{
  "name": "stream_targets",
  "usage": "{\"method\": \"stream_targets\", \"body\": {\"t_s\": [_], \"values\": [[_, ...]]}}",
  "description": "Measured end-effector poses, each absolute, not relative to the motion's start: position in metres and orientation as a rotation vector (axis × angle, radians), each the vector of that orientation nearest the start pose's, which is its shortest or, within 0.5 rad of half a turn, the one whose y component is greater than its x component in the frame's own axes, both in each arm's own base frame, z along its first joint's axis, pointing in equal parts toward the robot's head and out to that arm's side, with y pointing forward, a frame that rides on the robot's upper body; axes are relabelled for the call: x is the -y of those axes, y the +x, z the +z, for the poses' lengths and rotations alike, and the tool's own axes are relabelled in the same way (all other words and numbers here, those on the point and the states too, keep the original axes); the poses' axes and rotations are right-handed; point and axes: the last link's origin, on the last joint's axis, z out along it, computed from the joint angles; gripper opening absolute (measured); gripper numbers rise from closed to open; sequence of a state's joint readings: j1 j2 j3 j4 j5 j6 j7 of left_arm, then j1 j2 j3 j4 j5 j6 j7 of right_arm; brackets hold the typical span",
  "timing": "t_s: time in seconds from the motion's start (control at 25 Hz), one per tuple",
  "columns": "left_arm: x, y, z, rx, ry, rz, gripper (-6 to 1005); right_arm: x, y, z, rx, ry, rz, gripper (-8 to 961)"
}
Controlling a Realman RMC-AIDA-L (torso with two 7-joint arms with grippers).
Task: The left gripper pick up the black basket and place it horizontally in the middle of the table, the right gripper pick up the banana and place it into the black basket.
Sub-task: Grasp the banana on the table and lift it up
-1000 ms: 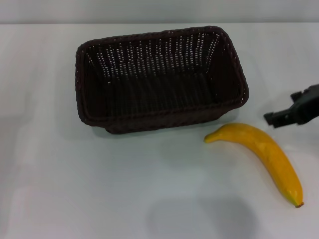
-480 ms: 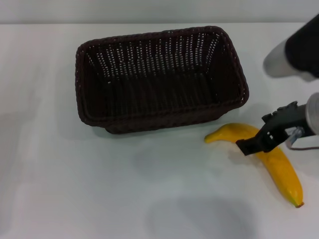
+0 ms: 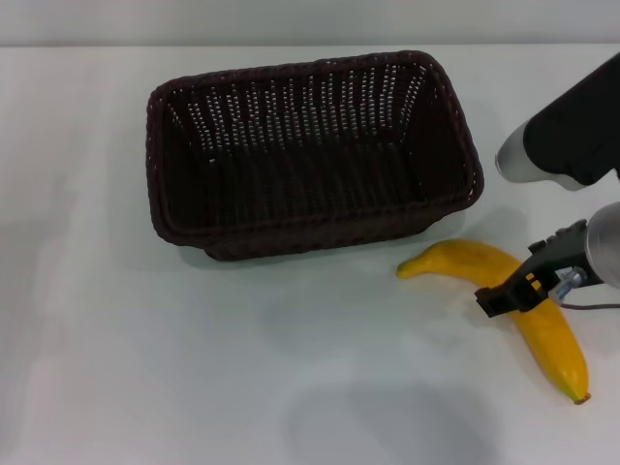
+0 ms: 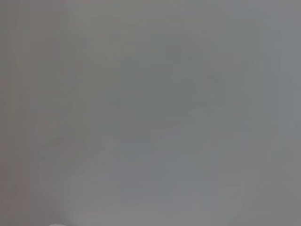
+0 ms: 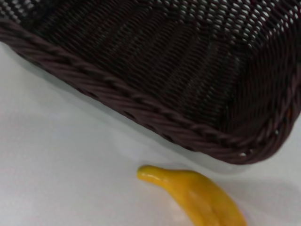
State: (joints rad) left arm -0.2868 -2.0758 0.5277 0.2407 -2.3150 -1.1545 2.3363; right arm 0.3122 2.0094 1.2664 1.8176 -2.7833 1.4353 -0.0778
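**Over the banana: right gripper above the fruit**

Above the middle of the banana (image 3: 513, 295) hangs the right gripper (image 3: 518, 289); its fingers are spread. The banana lies flat on the table (image 3: 145, 368), stem end towards the basket (image 3: 310, 155), which sits upright and empty just beyond the gripper, apart from the fruit. The left gripper is out of sight.

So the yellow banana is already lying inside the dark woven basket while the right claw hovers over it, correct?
Not quite: the head view shows the curved yellow banana lying on the white table, outside the dark woven wicker basket. The right claw does hover over it.
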Motion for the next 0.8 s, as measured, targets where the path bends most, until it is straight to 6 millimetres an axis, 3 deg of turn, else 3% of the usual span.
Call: {"method": "stream_targets", "body": {"t_s": [0.48,0.8], "values": [[-0.288,-0.407,0.071,0.888,-1.249,-0.906,870,-0.307,0.191,-0.019,-0.952,-2.275,-0.510,846],[-0.291,-0.405,0.072,0.887,-1.245,-0.917,870,-0.311,0.194,-0.023,-0.996,-2.276,-0.545,806]]}}
